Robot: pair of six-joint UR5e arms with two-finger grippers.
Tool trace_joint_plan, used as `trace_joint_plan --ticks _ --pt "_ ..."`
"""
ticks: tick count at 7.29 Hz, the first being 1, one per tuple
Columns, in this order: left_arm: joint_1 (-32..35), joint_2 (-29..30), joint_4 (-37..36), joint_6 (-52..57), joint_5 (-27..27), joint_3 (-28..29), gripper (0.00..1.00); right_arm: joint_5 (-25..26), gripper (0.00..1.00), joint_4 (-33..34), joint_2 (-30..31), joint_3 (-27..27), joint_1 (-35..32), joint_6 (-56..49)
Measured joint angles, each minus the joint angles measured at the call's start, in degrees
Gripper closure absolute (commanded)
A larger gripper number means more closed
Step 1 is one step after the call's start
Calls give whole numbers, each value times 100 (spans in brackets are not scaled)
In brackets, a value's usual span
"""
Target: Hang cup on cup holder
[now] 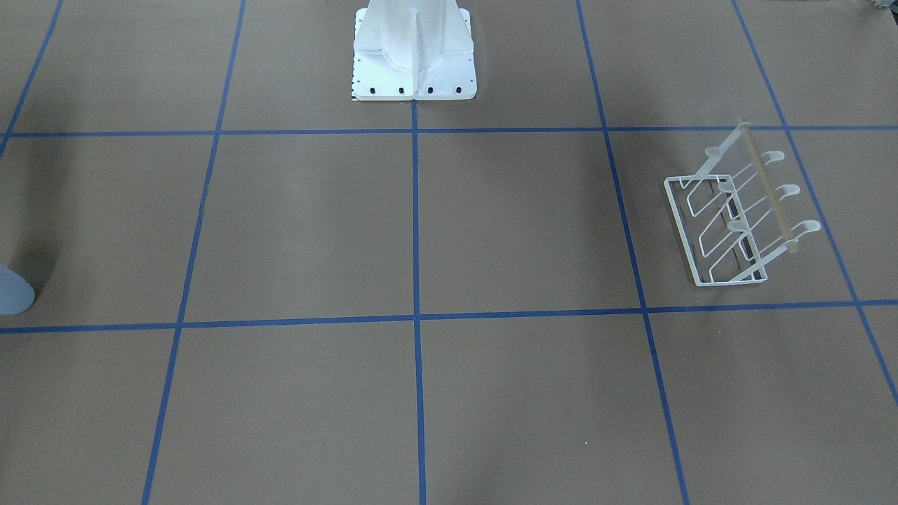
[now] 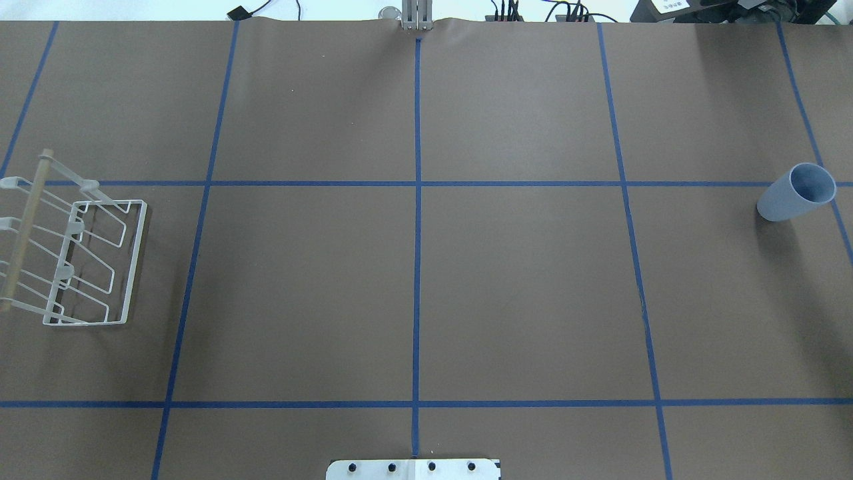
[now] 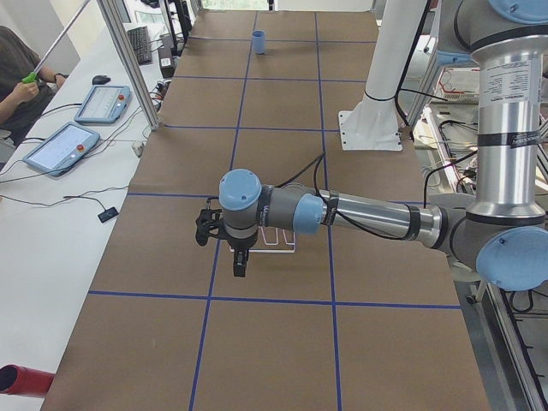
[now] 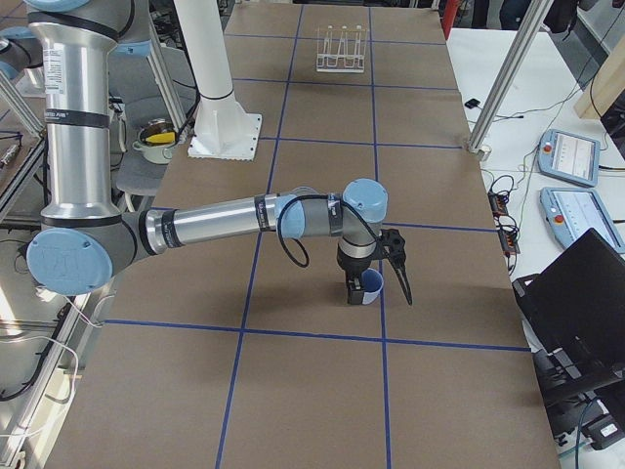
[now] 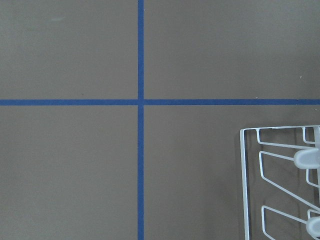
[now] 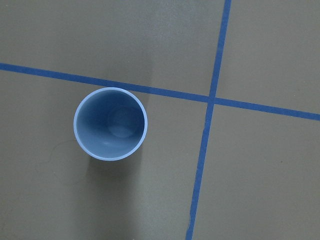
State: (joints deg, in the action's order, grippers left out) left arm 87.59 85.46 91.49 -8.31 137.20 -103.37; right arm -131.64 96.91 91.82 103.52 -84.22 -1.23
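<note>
The pale lavender-blue cup [image 2: 796,193] stands upright, mouth up, at the table's right end; it also shows in the front view [image 1: 12,291] and from straight above in the right wrist view [image 6: 110,123]. The white wire cup holder [image 2: 73,253] with its tan rod stands at the left end, seen too in the front view [image 1: 736,217] and the left wrist view [image 5: 285,180]. My right gripper [image 4: 378,288] hangs over the cup [image 4: 369,286]. My left gripper [image 3: 227,253] hangs by the cup holder [image 3: 278,241]. Both show only in side views, so I cannot tell whether they are open or shut.
The white pedestal base [image 1: 414,63] stands at the robot's side of the table. Blue tape lines [image 2: 417,233] split the brown surface into squares. An operator [image 3: 17,77] sits by tablets [image 3: 67,145] beyond the far edge.
</note>
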Motion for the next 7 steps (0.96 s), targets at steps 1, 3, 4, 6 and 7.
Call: trace_joint_plan --ticks 1,3,4,6,7 --pt "-5 -8 60 -2 -4 -11 2 -16 0 0 2 4 2 2" --pt "-14 -42 253 -23 -12 -5 2 -76 0 -13 2 12 56 -30" --pt "-18 -52 283 -27 -14 1 2 -100 0 -29 2 13 97 -46" --pt "-36 -68 303 -37 1 2 2 -116 0 -78 2 16 167 -61" --pt "-43 -71 309 -36 6 2 2 -119 0 -88 2 16 234 -66"
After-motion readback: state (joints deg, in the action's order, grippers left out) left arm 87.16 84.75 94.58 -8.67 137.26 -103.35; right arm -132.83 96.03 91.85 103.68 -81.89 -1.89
